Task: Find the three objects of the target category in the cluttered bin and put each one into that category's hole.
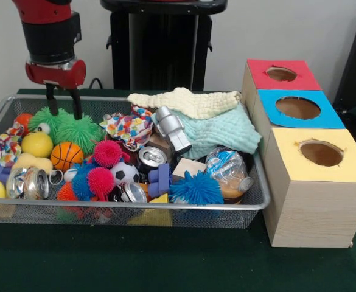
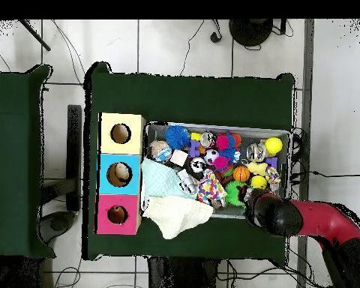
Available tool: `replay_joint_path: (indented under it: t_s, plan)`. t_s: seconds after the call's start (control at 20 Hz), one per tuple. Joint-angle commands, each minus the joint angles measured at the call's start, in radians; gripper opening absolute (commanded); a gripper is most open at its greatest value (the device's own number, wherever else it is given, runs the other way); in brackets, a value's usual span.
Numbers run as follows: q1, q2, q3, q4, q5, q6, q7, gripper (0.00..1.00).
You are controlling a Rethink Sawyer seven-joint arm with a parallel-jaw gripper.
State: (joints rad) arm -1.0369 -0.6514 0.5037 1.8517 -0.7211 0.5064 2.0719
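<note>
The wire-mesh bin [image 1: 165, 207] is packed with toys, cans and cloths; it also shows in the overhead view [image 2: 217, 126]. My gripper [image 1: 63, 109] hangs over the bin's far left part, just above a green spiky ball [image 1: 74, 131]. Its two black fingers [image 1: 76, 104] stand apart with nothing between them. None of the plush animals shows clearly; they are hidden in the clutter. The red-surrounded hole [image 1: 281, 73] is on the farthest box to the right of the bin, and it also shows in the overhead view [image 2: 117, 214]. In the overhead view the arm [image 2: 277, 216] covers the gripper.
The blue-surrounded hole [image 1: 297, 107] and the yellow-surrounded hole [image 1: 321, 152] lie nearer the camera than the red one. A cream cloth [image 1: 187, 100] and a mint cloth [image 1: 217, 131] lie over the bin's far right. Cans [image 1: 34, 182], a basketball [image 1: 66, 156] and spiky balls [image 1: 196, 188] fill the front.
</note>
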Motion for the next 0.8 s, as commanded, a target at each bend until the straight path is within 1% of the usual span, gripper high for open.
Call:
replay_joint_path:
  t_s: [0.05, 0.1, 0.15, 0.35, 0.55, 0.8]
  plan:
    - [-0.018, -0.126, 0.094, -0.011, 0.072, 0.145, -0.207, 1.00]
    - [-0.018, -0.123, 0.096, -0.014, 0.072, 0.144, -0.209, 1.00]
    - [-0.013, -0.091, 0.087, -0.027, 0.054, 0.130, -0.204, 1.00]
    - [-0.004, -0.041, 0.078, -0.061, 0.022, 0.110, -0.204, 1.00]
    - [0.003, 0.042, 0.069, -0.121, -0.020, 0.082, -0.213, 1.00]
    - [0.010, 0.138, 0.045, -0.168, -0.086, -0.002, -0.193, 1.00]
